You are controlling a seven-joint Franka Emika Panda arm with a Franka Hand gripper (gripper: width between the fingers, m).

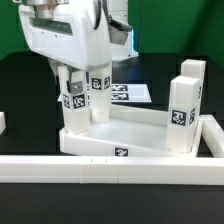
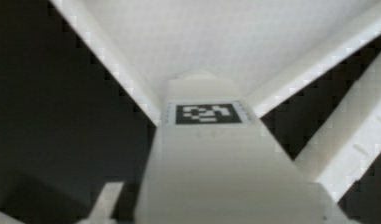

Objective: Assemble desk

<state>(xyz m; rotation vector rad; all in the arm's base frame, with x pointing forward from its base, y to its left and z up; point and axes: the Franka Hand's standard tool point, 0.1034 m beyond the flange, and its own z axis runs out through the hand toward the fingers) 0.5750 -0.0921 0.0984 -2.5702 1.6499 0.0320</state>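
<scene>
The desk top [image 1: 125, 135] lies rim-up on the black tabletop [image 1: 20, 85], its near edge just beside the long white rail [image 1: 100, 168]. Two legs stand at its right corners: one far [image 1: 190, 82], one near [image 1: 181, 112]. The middle of the tray is open. My tool [image 1: 88, 88], partly spread, pinches a tagged leg [image 2: 208, 150] upright over the near-left corner.
</scene>
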